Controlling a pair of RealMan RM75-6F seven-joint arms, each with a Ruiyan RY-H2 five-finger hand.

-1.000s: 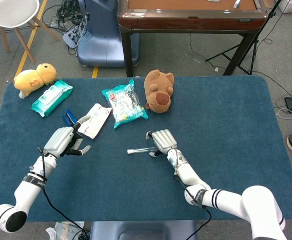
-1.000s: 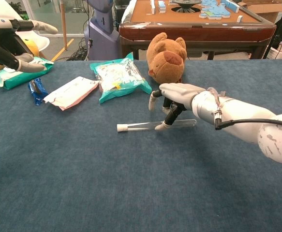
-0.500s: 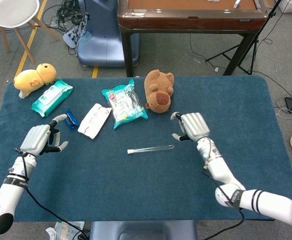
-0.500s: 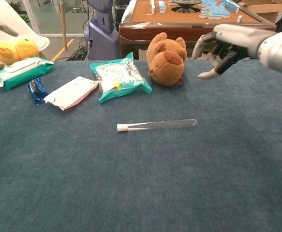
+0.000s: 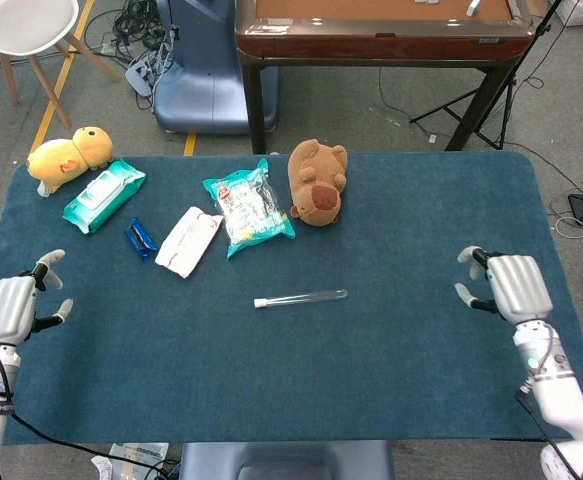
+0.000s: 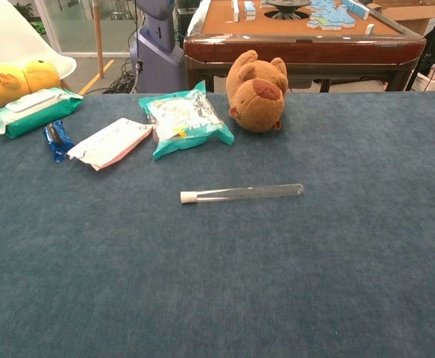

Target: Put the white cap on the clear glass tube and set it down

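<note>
Lying flat near the middle of the table [image 5: 421, 220], the clear glass tube [image 5: 306, 297] is shown with the white cap [image 5: 260, 302] fitted on its left end, so the task is judged complete. The left hand [image 5: 9, 305] and right hand [image 5: 516, 285] are seen at opposite table edges, fingers apart, holding nothing.

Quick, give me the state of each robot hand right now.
Left robot hand: open, holding nothing, near the table's left edge.
Right robot hand: open, holding nothing, near the right edge.
The capped glass tube lies untouched mid-table.
</note>
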